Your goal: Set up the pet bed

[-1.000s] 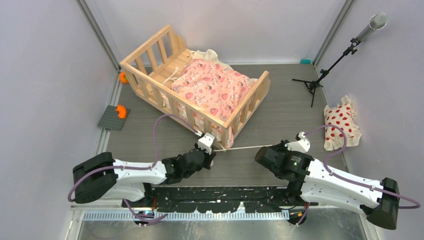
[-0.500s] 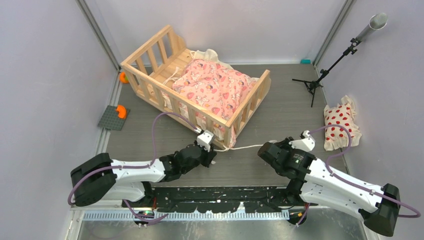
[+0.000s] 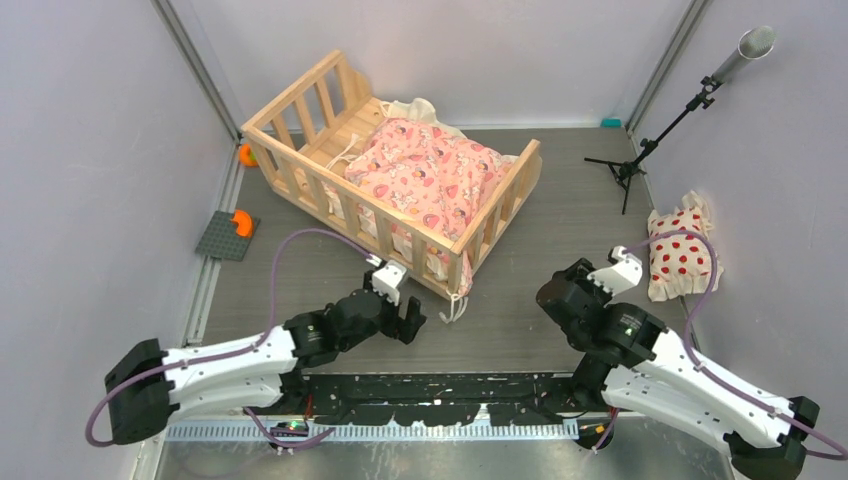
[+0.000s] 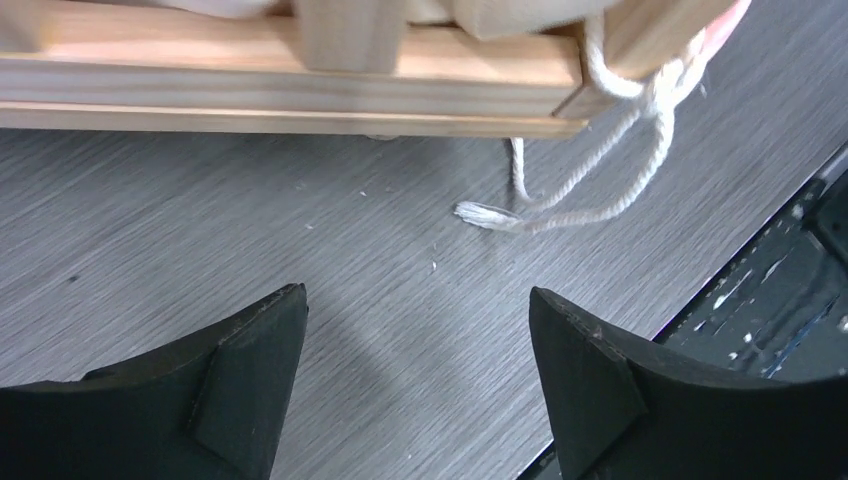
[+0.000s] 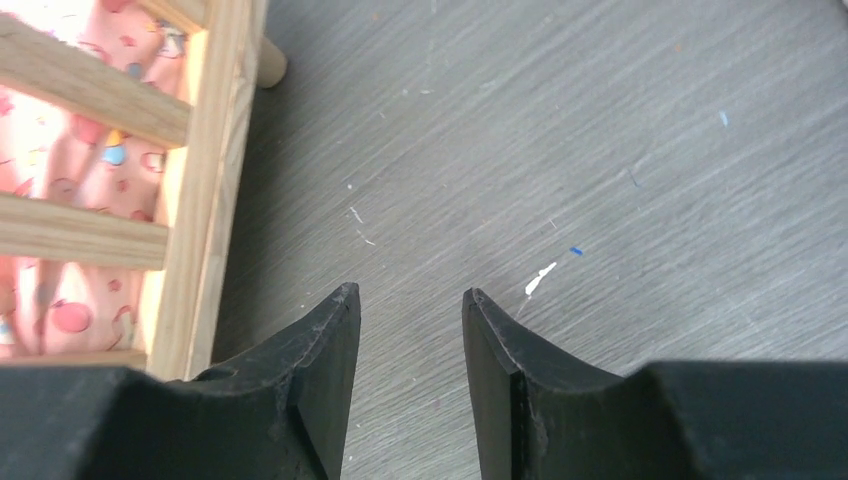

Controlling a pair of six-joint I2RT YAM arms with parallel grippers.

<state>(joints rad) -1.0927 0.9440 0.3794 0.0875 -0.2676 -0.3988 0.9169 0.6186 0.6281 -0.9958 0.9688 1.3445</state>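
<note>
Wooden pet bed [image 3: 330, 135], pink cushion [image 3: 425, 175] inside, at the table's [image 3: 560, 200] far-left corner; left gripper [image 3: 410, 322] near the bed's nearest corner, right gripper [image 3: 550, 292] apart.

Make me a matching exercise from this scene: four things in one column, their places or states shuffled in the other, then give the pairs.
Things:
1. pink cushion
2. dotted pillow
3. cream cord
4. left claw

Places or states:
A. lying out on the table, away from the bed
B. open, holding nothing
C. inside the pet bed
D. dangling from the bed's near corner

Pairs: 1-C, 2-A, 3-D, 4-B
</note>
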